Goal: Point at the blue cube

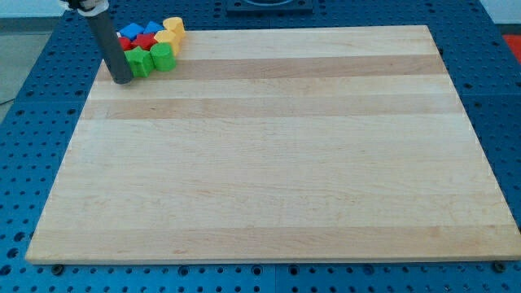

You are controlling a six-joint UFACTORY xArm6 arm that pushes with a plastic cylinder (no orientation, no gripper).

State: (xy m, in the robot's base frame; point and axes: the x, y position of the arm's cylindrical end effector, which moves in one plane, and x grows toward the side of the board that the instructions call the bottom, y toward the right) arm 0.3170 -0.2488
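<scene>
Camera view: wooden board (269, 155) lying on a blue perforated bench (32, 163). All blocks bunched tight at the board's top-left corner, touching one another, likely swept there as one cluster. Rest of the board bare.

In the cluster: two yellow blocks, one (174, 26) at the view's top right of the heap and one (165, 39) just below it; blue cube (130, 32) on the view's top-left side of the heap, close to the board's top edge; a second blue block (152, 28) just to its right, shape hard to make out; red blocks (145, 41) in the middle; green blocks (161, 56) along the bottom edge of the heap, another green (138, 63) beside it.

Rod standing upright at the heap's left side, my tip (120, 80) resting on the board near the left edge, just beside the lower-left green block; whether touching it cannot be told. No jaws on this rod, nothing held, a bare blunt end only. Blue cube lying up and slightly right of the tip, just right of the rod's shaft.

Judgement: tip close to the target but not yet at it; green and red blocks sit between, so a short approach from the left side, along the board's left edge, looks the cleanest way to point without disturbing the pile.
</scene>
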